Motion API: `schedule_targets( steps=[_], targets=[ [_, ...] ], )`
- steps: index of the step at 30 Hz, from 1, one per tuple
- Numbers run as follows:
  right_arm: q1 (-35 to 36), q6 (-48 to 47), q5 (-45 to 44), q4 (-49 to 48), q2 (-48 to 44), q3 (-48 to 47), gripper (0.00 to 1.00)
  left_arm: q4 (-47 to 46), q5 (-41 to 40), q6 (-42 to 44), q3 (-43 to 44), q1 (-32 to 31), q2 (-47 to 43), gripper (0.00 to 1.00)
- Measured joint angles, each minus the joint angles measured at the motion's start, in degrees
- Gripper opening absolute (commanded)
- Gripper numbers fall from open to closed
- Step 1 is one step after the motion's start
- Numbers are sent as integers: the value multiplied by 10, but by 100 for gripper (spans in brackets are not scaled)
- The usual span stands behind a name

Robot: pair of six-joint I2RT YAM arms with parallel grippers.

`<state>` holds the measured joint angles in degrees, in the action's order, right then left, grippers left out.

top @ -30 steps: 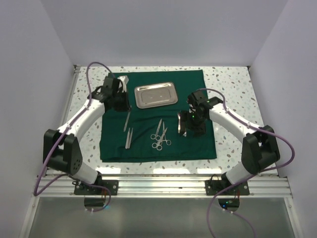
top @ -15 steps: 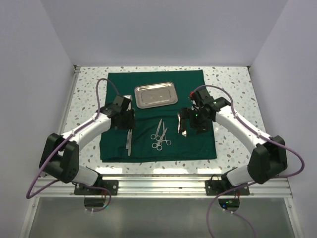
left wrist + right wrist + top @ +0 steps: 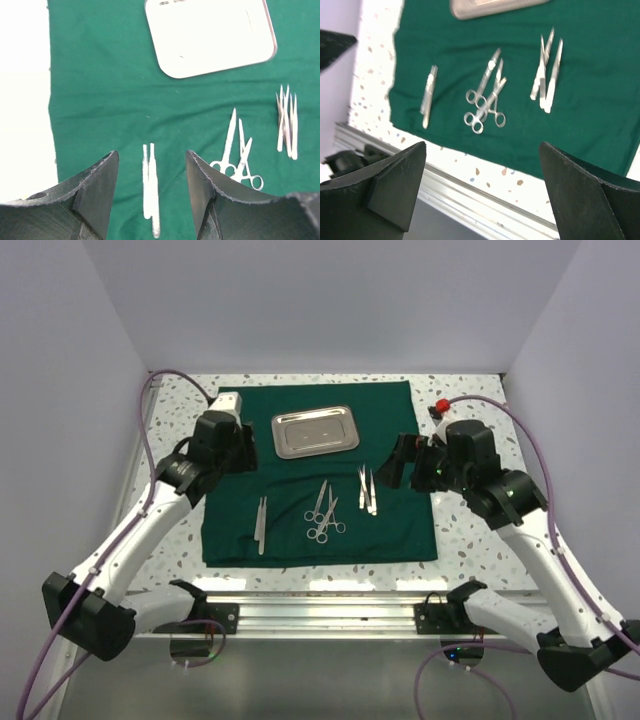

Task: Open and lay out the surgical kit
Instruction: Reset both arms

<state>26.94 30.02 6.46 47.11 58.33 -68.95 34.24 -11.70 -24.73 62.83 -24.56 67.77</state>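
The surgical kit lies open: a dark green cloth is spread flat on the table. A shiny steel tray sits at its far middle. Scissor-like instruments lie crossed at the centre, with two slim instruments to their left and tweezers to their right. My left gripper hovers open above the cloth's left part. In the left wrist view the slim instruments show between the fingers, untouched. My right gripper hangs wide open and empty above the cloth's right edge.
The speckled table shows round the cloth. An aluminium rail runs along the near edge, also seen below the right gripper. White walls close in the left, back and right. Purple cables loop off both arms.
Both arms have lifted up and back from the cloth. The left gripper opened, leaving the slim instruments side by side. The right gripper opened fully and uncovered the right tweezers.
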Motion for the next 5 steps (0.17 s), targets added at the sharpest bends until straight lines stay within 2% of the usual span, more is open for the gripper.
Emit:
schedule_targets(
  steps=[5],
  targets=[
    [0, 2, -16, -6, -23, -34, 99, 14, -47, 19, 12, 0, -12, 65]
  ],
)
